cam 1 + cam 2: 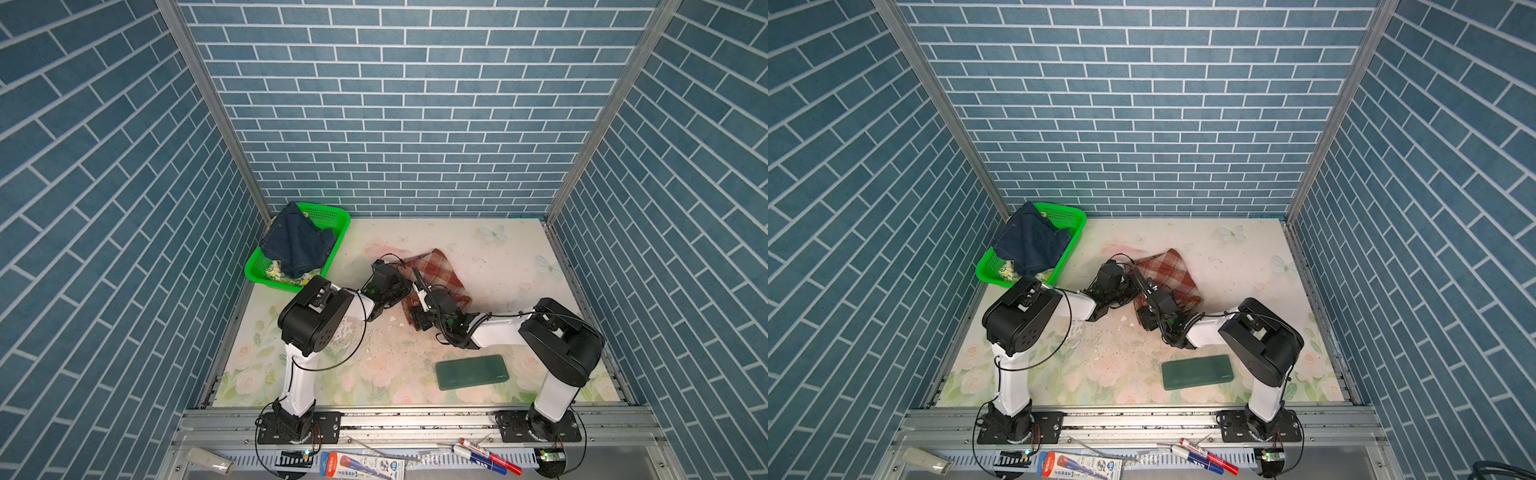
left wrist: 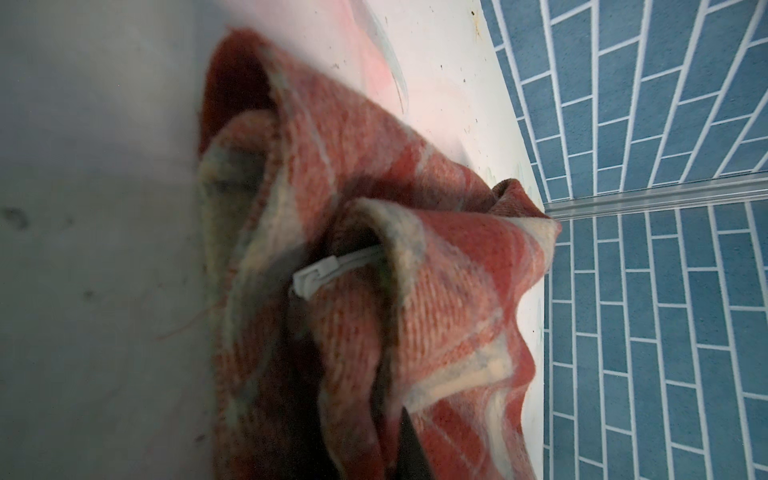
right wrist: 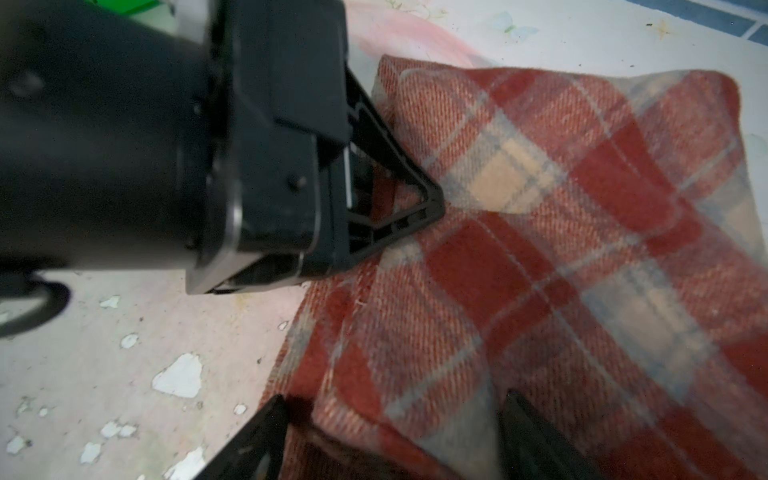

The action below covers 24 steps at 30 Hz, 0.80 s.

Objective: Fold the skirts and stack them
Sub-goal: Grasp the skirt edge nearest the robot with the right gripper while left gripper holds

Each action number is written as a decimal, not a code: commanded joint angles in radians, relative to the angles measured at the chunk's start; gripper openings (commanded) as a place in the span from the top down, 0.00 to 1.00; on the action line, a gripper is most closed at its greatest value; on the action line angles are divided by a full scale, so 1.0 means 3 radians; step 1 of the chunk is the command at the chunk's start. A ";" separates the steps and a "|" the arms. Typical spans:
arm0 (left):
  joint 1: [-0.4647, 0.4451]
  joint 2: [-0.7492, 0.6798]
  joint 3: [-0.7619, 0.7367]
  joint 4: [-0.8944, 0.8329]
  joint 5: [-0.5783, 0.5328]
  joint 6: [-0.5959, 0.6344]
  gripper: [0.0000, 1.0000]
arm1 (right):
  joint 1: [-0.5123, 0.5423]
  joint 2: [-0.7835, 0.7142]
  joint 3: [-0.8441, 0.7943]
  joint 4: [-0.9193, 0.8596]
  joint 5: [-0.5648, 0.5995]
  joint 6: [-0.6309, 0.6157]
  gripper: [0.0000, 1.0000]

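Over plaid skirt [image 3: 540, 257], right gripper [image 3: 392, 401], jaws wide apart.

1. A robot test cell in a lab: blue brick-print panels [image 1: 395, 104] on aluminium posts [image 1: 212, 104] box in a floral-print table [image 1: 478, 249].
2. Two robot arms [image 1: 312, 322] stand bolted to a metal rail [image 1: 415, 422], with loose markers [image 1: 492, 459] in front.

Clutter inside blue brick-pattern walls [image 1: 395, 104]
A green plastic mesh basket [image 1: 328, 216] sits at the far left corner of the floral tabletop [image 1: 478, 257]; a flat dark green slab [image 1: 472, 371] lies near the front edge, well apart. Markers [image 1: 494, 458] and a pen blister pack [image 1: 361, 464] lie on the front metal ledge.
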 commanded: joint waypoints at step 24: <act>0.0072 0.0020 0.0032 -0.0214 -0.0042 0.0048 1.00 | -0.0086 -0.0159 0.0029 0.0111 0.0346 0.0105 0.85</act>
